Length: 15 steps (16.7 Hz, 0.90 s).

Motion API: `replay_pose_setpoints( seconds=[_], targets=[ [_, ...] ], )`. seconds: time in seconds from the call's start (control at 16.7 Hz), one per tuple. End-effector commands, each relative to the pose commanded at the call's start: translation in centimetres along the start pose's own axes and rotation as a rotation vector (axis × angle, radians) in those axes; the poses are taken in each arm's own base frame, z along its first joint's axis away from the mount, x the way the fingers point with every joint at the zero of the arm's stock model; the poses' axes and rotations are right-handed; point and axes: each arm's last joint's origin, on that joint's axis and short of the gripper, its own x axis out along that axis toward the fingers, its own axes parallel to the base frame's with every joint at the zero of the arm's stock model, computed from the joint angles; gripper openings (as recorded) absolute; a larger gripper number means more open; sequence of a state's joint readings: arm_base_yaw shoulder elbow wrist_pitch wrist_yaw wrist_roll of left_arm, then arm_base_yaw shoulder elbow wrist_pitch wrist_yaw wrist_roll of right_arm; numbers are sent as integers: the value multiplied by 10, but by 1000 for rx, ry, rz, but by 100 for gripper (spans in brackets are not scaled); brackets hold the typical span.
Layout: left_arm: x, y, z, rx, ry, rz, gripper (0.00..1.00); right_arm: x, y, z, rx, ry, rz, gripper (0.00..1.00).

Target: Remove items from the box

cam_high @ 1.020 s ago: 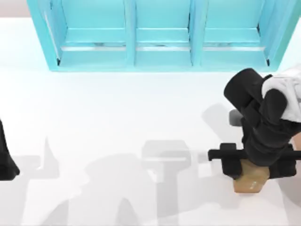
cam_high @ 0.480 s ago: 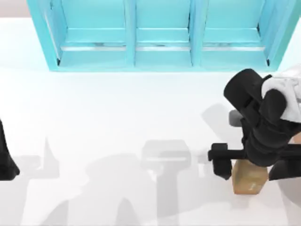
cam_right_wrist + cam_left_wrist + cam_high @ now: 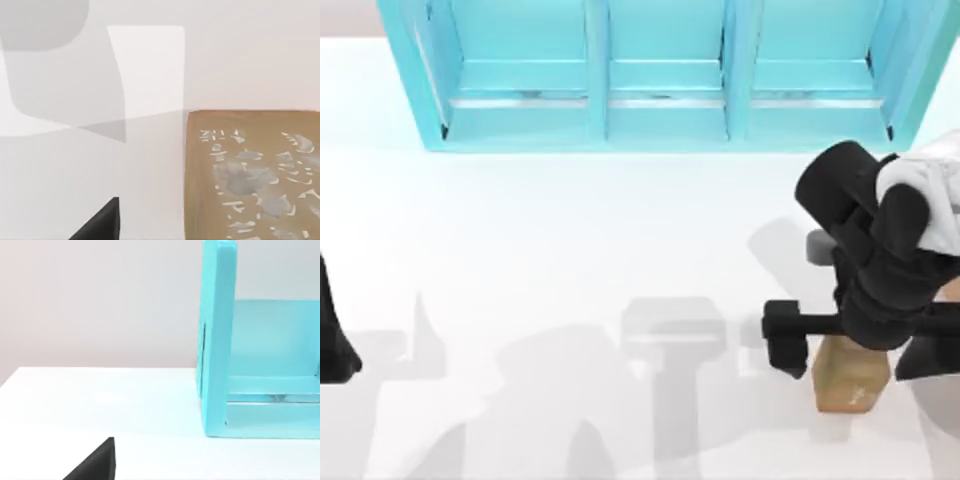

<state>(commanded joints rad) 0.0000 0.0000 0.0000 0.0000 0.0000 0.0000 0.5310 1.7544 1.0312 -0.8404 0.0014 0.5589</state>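
Your right hand (image 3: pixel 840 345) hangs over the near right part of the white bench (image 3: pixel 570 230), directly above the tan-brown cube (image 3: pixel 850 375). Its dark fingers (image 3: pixel 786 340) stand spread wide, one to the cube's left and one at the frame's right edge, and neither touches the cube. The cube rests on the bench with its sides roughly square to the bench edges; it shows no clear long axis. The arm covers its far part from above. In the right wrist view the cube's printed face (image 3: pixel 255 175) carries pale grey and white marks, too broken to read, and runs off the frame.

Your left arm (image 3: pixel 332 330) sits parked at the left edge, hand cut off, so you cannot tell its state. The turquoise shelf unit (image 3: pixel 660 75) spans the far side.
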Motion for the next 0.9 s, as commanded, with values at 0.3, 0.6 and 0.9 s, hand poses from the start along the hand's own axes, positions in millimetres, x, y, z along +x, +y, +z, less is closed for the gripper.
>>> replay_pose_setpoints(
  seconds=[0.3, 0.6, 0.9],
  targets=[
    [0, 0, 0, 0, 0, 0, 100, -44, 1, 1, -2, 15, -9, 100],
    [0, 0, 0, 0, 0, 0, 100, -75, 0, -1, -2, 4, -2, 100],
    [0, 0, 0, 0, 0, 0, 100, -74, -2, 3, -4, 9, -5, 100]
  ],
)
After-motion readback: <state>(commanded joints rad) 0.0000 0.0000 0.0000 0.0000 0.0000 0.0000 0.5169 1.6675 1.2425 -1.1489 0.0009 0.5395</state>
